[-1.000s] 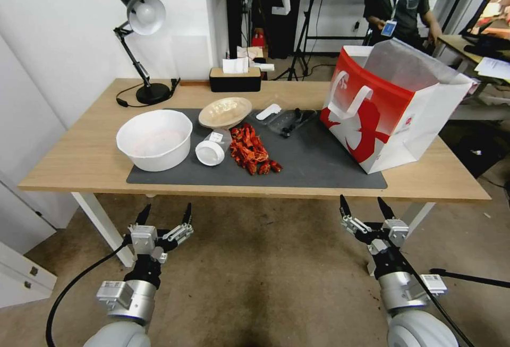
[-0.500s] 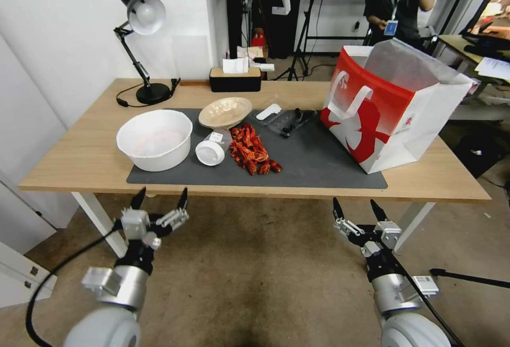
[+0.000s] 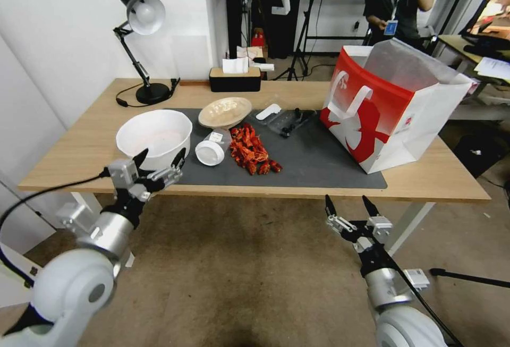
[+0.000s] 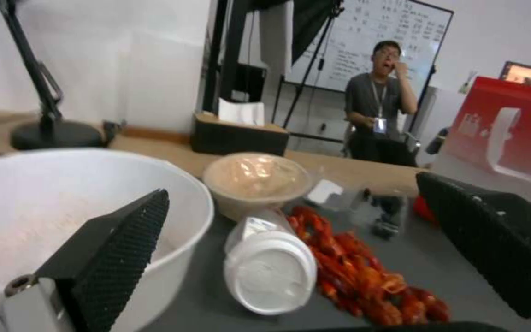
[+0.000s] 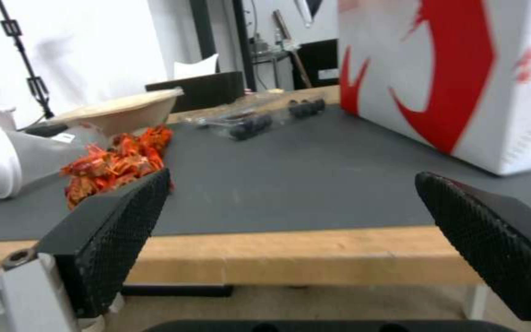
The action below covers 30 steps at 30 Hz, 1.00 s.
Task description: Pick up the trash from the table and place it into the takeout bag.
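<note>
now the left claw [image 3: 159,160], fingers spread and empty, hovers at the near rim of the big white plastic bowl [image 3: 154,137] on the light-wood desk [image 3: 79,161]. light, stiff, probably slick: pinch the rim. right claw [image 3: 348,211] hangs released below the desk edge.

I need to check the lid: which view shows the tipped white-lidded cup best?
The left wrist view: the white-lidded cup lies close, lid facing the camera. The head view shows it smaller; the right wrist view catches it sideways at the edge.
</note>
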Available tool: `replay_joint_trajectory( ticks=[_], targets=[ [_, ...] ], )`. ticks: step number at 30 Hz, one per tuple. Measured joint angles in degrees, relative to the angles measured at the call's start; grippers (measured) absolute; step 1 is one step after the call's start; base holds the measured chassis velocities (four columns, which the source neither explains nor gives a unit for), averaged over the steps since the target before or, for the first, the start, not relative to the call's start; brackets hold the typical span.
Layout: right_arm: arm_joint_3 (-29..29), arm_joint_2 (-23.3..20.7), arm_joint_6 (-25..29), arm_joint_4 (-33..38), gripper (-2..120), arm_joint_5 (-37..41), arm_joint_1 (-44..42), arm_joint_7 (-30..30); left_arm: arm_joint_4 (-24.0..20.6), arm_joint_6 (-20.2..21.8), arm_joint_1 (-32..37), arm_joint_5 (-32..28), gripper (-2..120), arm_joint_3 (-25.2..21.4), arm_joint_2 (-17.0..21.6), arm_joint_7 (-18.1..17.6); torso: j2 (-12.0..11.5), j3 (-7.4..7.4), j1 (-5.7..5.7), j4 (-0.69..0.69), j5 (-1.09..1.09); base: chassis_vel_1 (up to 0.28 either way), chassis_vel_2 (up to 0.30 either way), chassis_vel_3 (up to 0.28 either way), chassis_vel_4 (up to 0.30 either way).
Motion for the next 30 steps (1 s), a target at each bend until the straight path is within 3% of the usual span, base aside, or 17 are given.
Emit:
replay_joint_trajectory(
  ticks=[5,6,10,18,25,30],
  targets=[
    [-1.22,-0.24,-0.65,-0.75,100,0.09,1.80,0.25,1.38,0.97,-2.43,-6.69,100,1.85,3.28,-1.60,0.00,0.00,0.00,0.04,0.01,0.000,0.000,0.000,0.000],
    [-1.26,-0.16,-0.81,-0.75,100,0.09,1.75,0.34,2.25,1.34,-4.32,-9.90,100,3.59,5.01,-2.54,0.00,0.00,0.00,-0.02,-0.02,0.000,0.000,0.000,0.000],
    [-0.96,-0.18,-0.99,-0.11,100,0.03,0.89,0.45,3.53,2.09,-8.08,-15.54,100,7.41,7.39,-4.56,0.00,-0.01,0.00,0.00,0.01,0.000,0.000,0.000,0.000],
    [-0.10,-0.82,-1.71,1.65,100,-0.45,-0.72,1.20,6.88,2.40,-13.79,-16.25,100,13.84,8.09,-6.56,0.00,-0.01,0.00,0.00,0.00,0.000,0.000,0.000,0.000],
    [0.92,-1.17,-1.97,1.92,100,-1.16,-2.40,1.88,9.45,3.11,-18.99,-18.15,100,20.74,9.03,-11.17,0.00,-0.01,0.00,0.00,0.01,0.000,0.000,0.000,0.000],
    [0.90,-1.15,-1.97,1.85,100,-1.29,-2.40,1.91,10.67,3.28,-21.98,-21.73,100,22.92,8.67,-14.04,0.00,-0.01,0.00,0.00,0.01,0.000,0.000,0.000,0.000]
  ],
)
